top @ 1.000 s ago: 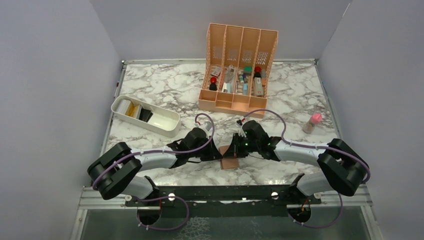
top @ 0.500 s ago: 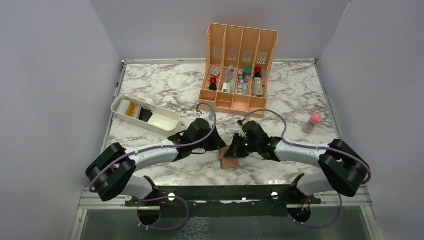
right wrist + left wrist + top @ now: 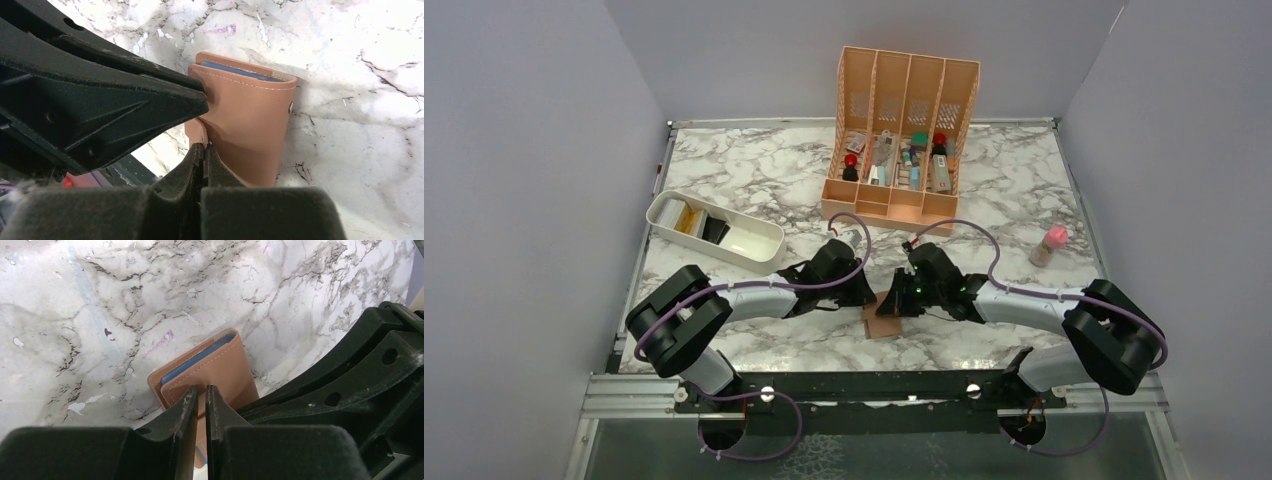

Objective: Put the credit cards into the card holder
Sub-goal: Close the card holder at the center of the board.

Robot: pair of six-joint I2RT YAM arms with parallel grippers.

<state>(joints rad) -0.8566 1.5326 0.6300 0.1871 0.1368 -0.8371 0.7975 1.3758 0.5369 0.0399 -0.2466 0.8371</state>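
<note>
So, over the last second the left arm was swung round. Its big rear link was pulled in from the table's left side and its wrist was carried further back. The card holder [image 3: 885,320] was left pretty much where it had been, flat on the marble table [image 3: 754,180] near the front edge, between the two wrists.

The left gripper [image 3: 200,392] was held at the holder's edge with its fingers nearly together and only a thin slit left. Brown leather could be seen through that slit, but it couldn't be told whether it was actually nipped or just lying behind. The right gripper [image 3: 203,148] was squeezed fully together, with its tips set against the holder's near edge by a small flap. The flap's leather edge could be made out running in between them. Judged from that, the holder was probably being lined up for opening, and the loading itself was not yet done.

Hidden stuff: from above, both sets of fingertips and most of the holder were covered by the wrists. A blue strip was seen under the top flap, card or lining, no telling which. Gold and black bits were spotted in the white tray [image 3: 749,240], too small to be called cards.
</note>
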